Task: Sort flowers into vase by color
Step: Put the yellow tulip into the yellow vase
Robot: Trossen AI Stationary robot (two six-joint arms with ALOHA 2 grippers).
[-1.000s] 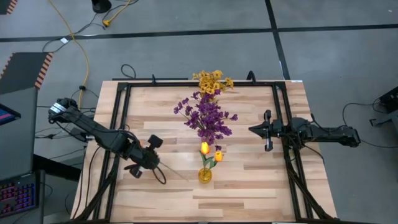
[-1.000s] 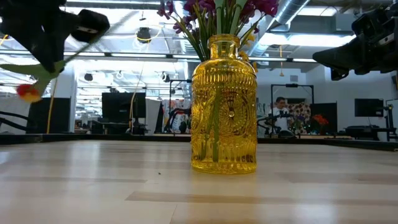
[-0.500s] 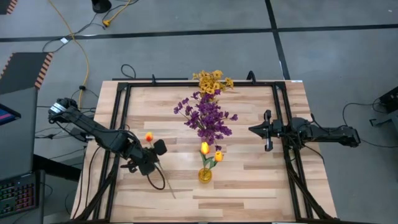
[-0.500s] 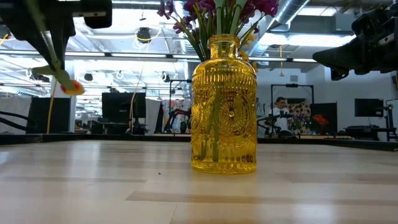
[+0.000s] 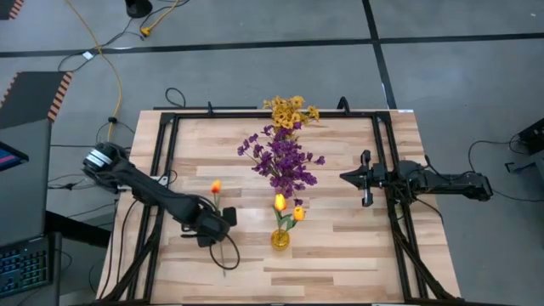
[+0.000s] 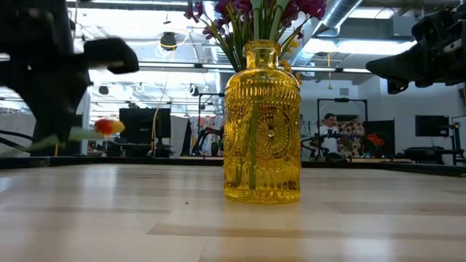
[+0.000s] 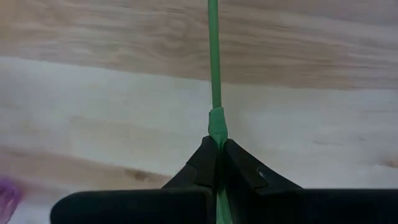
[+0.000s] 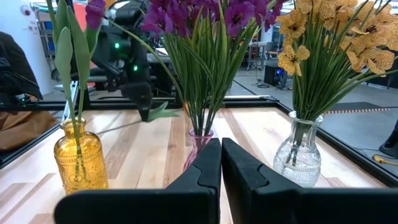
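Pale wooden surface (image 5: 340,246) with a black frame carries three vases in a row running front to back at centre. Nearest stands the yellow glass vase (image 5: 280,238), upright, holding two yellow-orange tulips (image 5: 280,202). Just to its left, the left end effector (image 5: 223,228) hangs above the boards, its fingers (image 7: 205,163) pressed together on the green stem (image 7: 213,56) of a third tulip; the orange bloom (image 5: 216,186) of that flower points toward the far side, clear of the vase, and the stem tail trails out toward the front edge. Low view shows the same bloom (image 6: 109,126) held off the surface, left of the yellow vase (image 6: 262,124). Behind the yellow vase stands a clear pinkish vase (image 8: 200,144) with the purple blossoms (image 5: 280,159), and beyond that, near the far edge, a clear glass vase (image 8: 300,155) with the small yellow clustered blooms (image 5: 291,110). Right end effector (image 5: 366,178) waits at the right side, well apart from the vases, its fingers (image 8: 205,163) pressed together on nothing
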